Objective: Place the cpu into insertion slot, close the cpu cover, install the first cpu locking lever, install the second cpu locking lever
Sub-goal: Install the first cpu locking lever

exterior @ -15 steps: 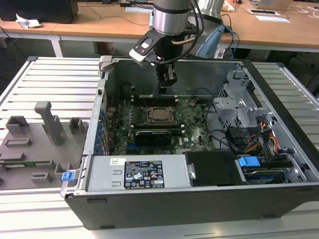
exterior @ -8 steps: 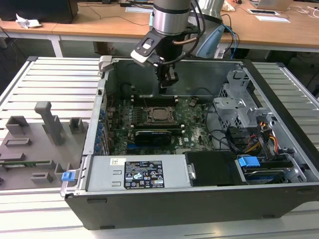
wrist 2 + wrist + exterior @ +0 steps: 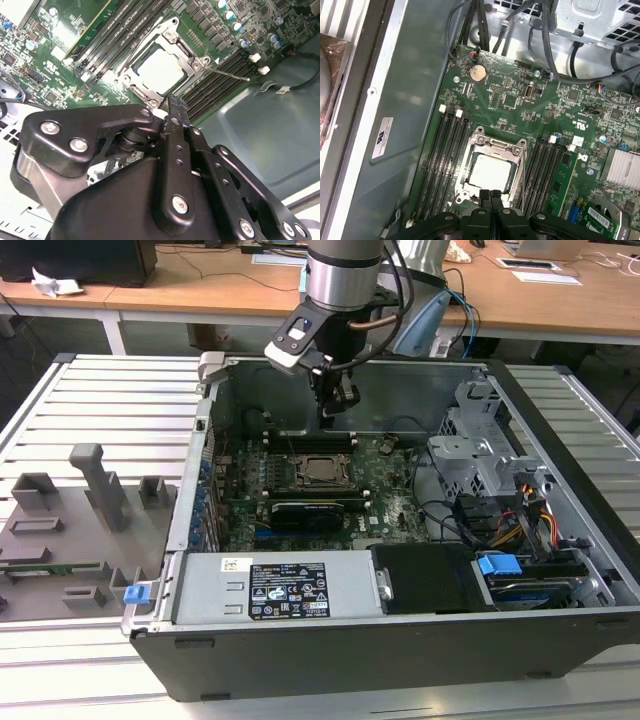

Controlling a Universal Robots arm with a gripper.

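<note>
Inside the open computer case [image 3: 330, 660], which lies on the ribbed metal table [image 3: 110, 390], the cpu [image 3: 322, 470] sits near the middle of the green motherboard [image 3: 390, 500]. It is seated in the insertion slot, which is largely hidden beneath it. The cpu cover [image 3: 493, 146] is folded down flat over the chip, and the pale metal top shows through its square window in both wrist views. In the second wrist view a thin silver lever [image 3: 230, 74] juts out from one corner of the cover across the neighbouring memory slots [image 3: 220, 80], apart from the frame's edge; whether it is raised off the board cannot be told. The end effector [image 3: 331, 418] hangs from the arm at upper centre of the exterior view, above the board and just behind the chip. Its two black fingers [image 3: 485, 200] are pressed together with only a seam between them and hold nothing. Their tips are near the edge of the cover without clearly touching it. A labelled power supply [image 3: 285, 590] runs along the case's front wall. Grey plastic fixtures [image 3: 100, 490] stand on the table at the exterior view's left.
</note>
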